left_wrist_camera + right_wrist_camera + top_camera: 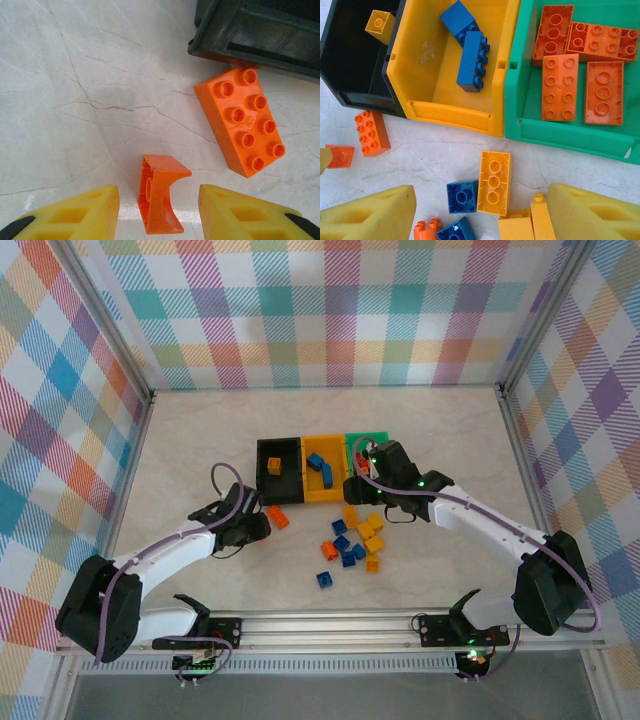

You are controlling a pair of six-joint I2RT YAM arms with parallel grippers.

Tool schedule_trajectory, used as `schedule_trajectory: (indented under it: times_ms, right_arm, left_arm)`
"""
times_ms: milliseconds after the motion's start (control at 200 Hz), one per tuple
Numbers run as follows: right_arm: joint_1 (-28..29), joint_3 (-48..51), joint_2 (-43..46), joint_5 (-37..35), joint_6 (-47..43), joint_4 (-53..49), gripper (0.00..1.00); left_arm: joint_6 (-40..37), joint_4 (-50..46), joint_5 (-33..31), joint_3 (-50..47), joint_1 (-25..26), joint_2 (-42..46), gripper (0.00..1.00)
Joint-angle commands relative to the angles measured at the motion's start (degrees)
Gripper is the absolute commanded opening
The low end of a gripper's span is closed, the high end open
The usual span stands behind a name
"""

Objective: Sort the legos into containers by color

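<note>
The left arm (170,545) stretches low over the table (200,440), its left gripper (159,187) open around a small orange brick (159,202) tipped on its side between the fingers (75,215), touching neither; the right gripper (481,192), also open, points down with a yellow oblong brick (493,182) below, between its fingers.

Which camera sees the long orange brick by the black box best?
Left wrist: the long orange brick is close, all eight studs clear. Right wrist shows it smaller beside the black box; top view, just a speck.
</note>
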State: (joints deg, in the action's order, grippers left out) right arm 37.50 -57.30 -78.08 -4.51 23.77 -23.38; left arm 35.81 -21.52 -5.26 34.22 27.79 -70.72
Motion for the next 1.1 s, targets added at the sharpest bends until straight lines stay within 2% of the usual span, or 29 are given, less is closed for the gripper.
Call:
schedule_trajectory:
  times_ms: [0,120,280,580,715,845,965,1095]
  right_arm:
    - [-0.32,0.26,0.84,-0.21,0.77,0.7,0.7]
    - [-0.32,0.17,0.98,-0.16,0.83,0.45,0.7]
    - [-0.38,-0.05,1.31,-0.23,0.91,0.08,0.7]
    - [-2.87,1.2,2.59,-0.41,2.22,0.46,0.7]
    - [-6.12,2.05,3.11,-0.09,2.77,0.08,0.7]
    - [-8.9,3.01,4.5,0.45,3.03,-0.09,0.69]
    - [-10.34,3.98,6.0,0.38,3.3,-0.26,0.69]
    - [-11.19,5.54,7.64,0.38,3.65,-0.57,0.69]
  left_arm:
    - [-1.44,-2.3,-1.01,0.15,-0.55,-1.32,0.45]
    - [-1.89,-0.34,-1.29,0.31,-0.56,-4.82,0.44]
    - [-2.69,1.38,-0.12,1.7,-0.56,-8.1,0.31]
    - [-2.96,-3.49,3.87,4.36,0.02,-3.94,0.15]
    - [-2.32,-6.47,3.86,6.84,3.23,-1.28,0.12]
    - [-1.69,-8.51,2.76,12.26,8.7,-1.42,0.1]
    - [-1.7,-7.93,2.62,19.37,13.45,-6.69,0.1]
    - [-2.76,-5.87,3.7,28.81,15.5,-15.79,0.09]
